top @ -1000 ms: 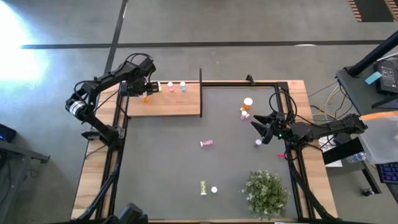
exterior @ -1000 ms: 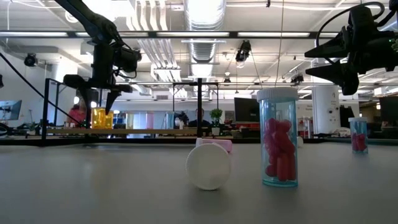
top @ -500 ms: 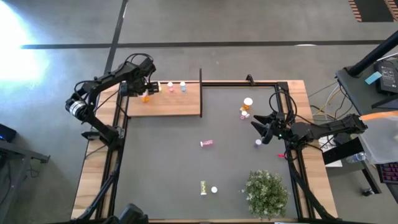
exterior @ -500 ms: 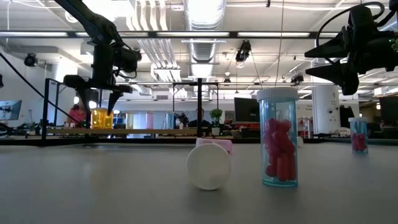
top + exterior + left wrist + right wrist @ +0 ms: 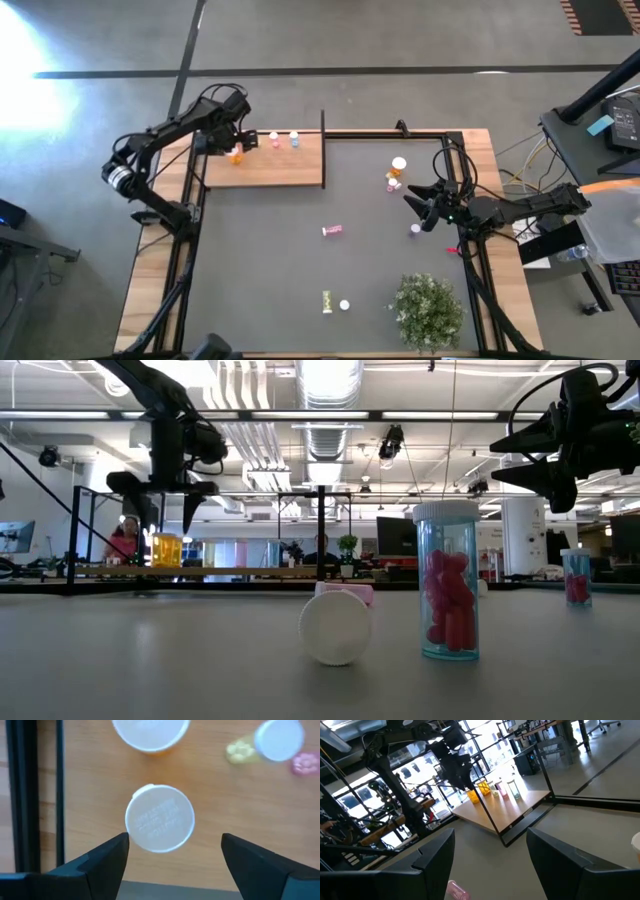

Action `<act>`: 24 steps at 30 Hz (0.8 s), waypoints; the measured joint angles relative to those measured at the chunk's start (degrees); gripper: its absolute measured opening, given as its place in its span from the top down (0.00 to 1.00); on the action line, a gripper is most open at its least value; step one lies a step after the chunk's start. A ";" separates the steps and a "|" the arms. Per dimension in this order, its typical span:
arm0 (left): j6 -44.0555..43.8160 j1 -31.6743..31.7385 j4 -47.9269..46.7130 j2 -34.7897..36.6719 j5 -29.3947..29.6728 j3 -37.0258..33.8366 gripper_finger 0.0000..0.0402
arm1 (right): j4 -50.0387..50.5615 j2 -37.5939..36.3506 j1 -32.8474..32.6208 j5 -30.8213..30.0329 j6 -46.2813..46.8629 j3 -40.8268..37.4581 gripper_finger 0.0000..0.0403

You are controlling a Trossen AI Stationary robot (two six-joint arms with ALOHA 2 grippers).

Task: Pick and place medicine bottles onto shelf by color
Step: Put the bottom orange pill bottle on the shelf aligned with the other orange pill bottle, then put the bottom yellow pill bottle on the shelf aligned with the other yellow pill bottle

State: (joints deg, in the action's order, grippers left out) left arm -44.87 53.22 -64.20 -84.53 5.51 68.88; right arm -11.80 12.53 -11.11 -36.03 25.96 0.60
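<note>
Fingers [image 5: 107,862] risen, orange bottle [image 5: 160,818] between

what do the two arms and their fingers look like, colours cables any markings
Both arms are dark, near-black jointed links. The left arm carries a pale silver band by its lower joint and looping black cables near the left gripper, whose fingers are matte black, broad and wedge-shaped. The right gripper has similar dark tapered fingers; a small red spot shows beside the right arm. No readable markings.
</note>
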 joint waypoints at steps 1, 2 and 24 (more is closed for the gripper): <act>-0.34 -0.38 0.04 0.24 -0.32 0.02 0.25 | -0.02 0.00 0.00 0.00 0.00 0.00 0.41; -1.10 -0.77 0.02 0.36 -0.39 0.04 0.25 | -0.02 0.00 0.00 0.00 0.00 0.00 0.41; -8.58 -8.26 -2.32 3.32 -1.95 0.04 0.25 | -0.02 0.00 0.00 0.00 0.02 0.00 0.41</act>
State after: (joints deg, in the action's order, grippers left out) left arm -53.45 44.97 -66.52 -81.21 3.57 68.93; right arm -11.81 12.53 -11.11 -36.03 25.98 0.60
